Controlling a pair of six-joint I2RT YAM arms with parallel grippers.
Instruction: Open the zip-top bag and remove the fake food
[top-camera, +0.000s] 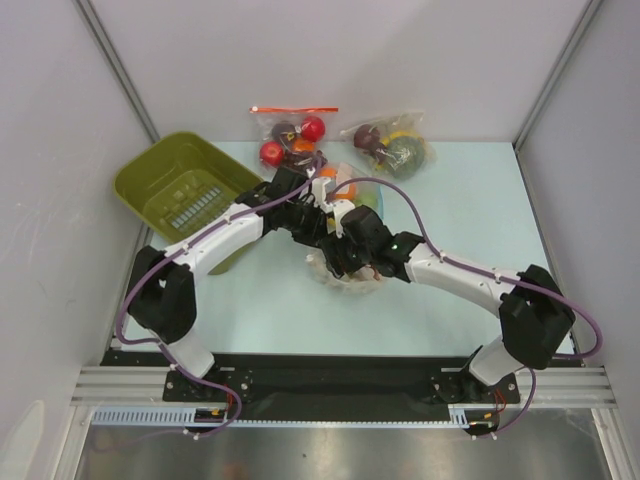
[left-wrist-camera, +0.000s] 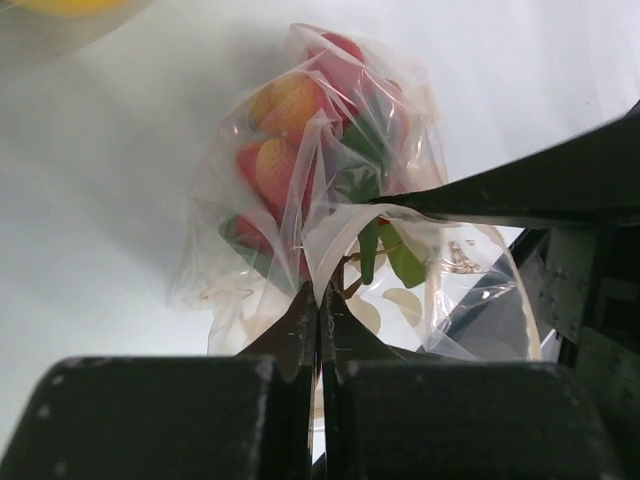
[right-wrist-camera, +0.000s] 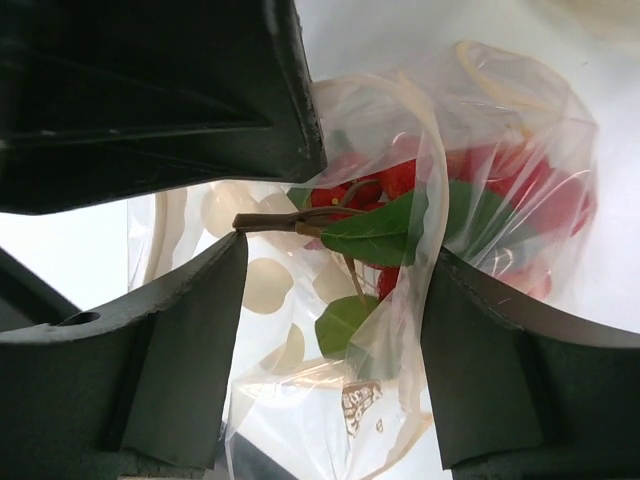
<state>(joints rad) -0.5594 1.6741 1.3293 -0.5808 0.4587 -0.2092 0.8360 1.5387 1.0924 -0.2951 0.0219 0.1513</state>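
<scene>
**Bag's open, strawberries sitting right in front of the right jaws**

So the zip-top bag (left-wrist-camera: 230, 200) is mid-table (top-camera: 470, 200), right where the two arms meet, well apart from the green bin (top-camera: 165, 180) on the left and the fruit bags (top-camera: 390, 145) at the back.

The left gripper (left-wrist-camera: 320, 300) has its jaws shut tight on a fold of the bag's film at the mouth end. From that wrist camera the bag runs lengthwise straight away from the jaws: open lip close in, the fake food (left-wrist-camera: 285, 150) bunched at the far end.

The right gripper (right-wrist-camera: 335, 255) is the one that matters. Its jaws are spread wide and sit at the bag mouth, with a brown stem and a green leaf in the gap between them and the red pieces just beyond, a bit off to the right. Nothing is clamped on that side as far as I can see. I can't tell if one finger is actually inside the lip or just pressed against the film.

My read: the opening part looks done and the removing part isn't, since all the food is in the bag. The right arm is clearly nearer the goods, so I'd guess it pushes in along the bag's length and closes on the stem or a berry while the left anchors the lip. The risk is pinching film along with the leaf and dragging the whole bag.
</scene>
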